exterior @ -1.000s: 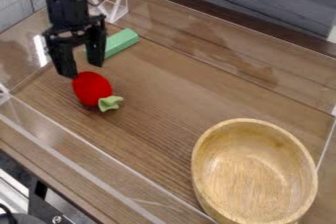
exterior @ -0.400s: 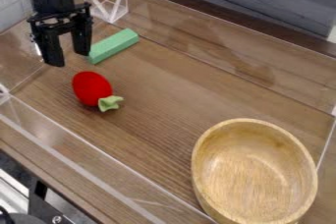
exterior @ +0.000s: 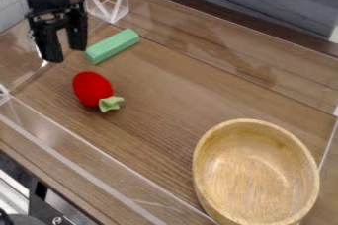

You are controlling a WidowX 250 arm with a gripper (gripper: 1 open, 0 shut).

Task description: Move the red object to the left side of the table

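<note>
The red object, a small strawberry-like toy with a light green leafy end, lies on the wooden table toward its left part. My gripper hangs above and behind it, up-left in the camera view, apart from it. Its two black fingers point downward and stand open with nothing between them.
A green rectangular block lies just right of the gripper. A round wooden bowl sits at the front right. Low clear acrylic walls edge the tabletop, and one runs close to the gripper's left.
The open gripper has lifted off the red object and drawn back toward the upper left, rolling a little. The red object stays where it lay.
</note>
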